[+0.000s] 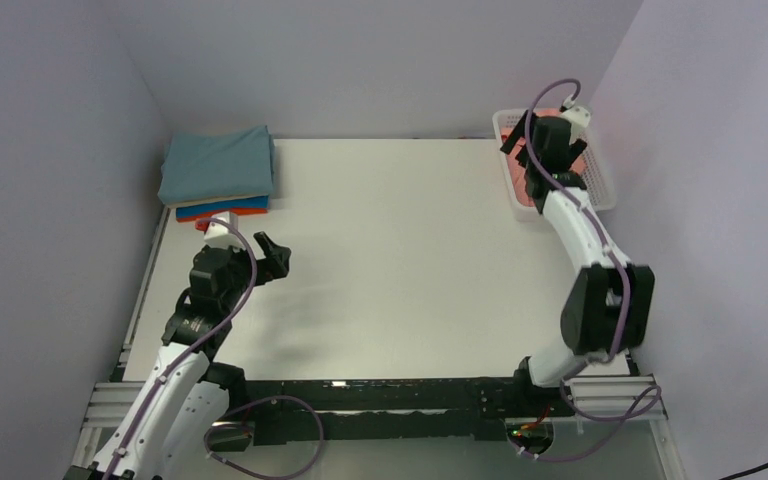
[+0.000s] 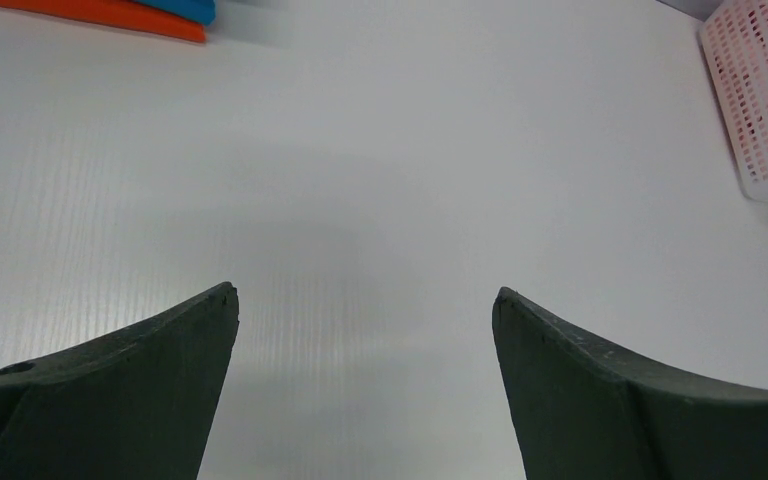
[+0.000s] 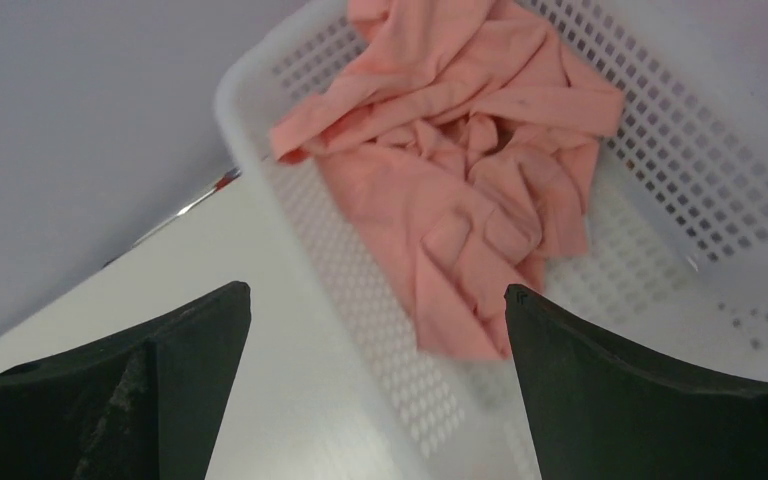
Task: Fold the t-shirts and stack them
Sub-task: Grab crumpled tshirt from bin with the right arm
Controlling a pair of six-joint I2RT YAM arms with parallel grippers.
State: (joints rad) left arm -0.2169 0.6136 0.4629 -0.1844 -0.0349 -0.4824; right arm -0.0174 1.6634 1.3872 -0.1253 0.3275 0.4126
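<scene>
A stack of folded t-shirts lies at the table's back left corner, a teal one (image 1: pixel 218 165) on top, with cream, blue (image 1: pixel 245 204) and orange-red (image 1: pixel 222 214) edges below. A crumpled salmon-pink t-shirt (image 3: pixel 460 170) lies inside the white mesh basket (image 3: pixel 680 170) at the back right. My right gripper (image 3: pixel 378 290) hovers open above the basket's left side, apart from the pink cloth, with nothing between its fingers. My left gripper (image 2: pixel 365 295) stands open over bare table, right of and nearer than the stack, holding nothing.
Grey walls close the table on the left, back and right. The basket (image 1: pixel 605 190) sits against the right wall. In the left wrist view, the stack's orange edge (image 2: pixel 110 12) shows far left and the basket (image 2: pixel 765 100) far right.
</scene>
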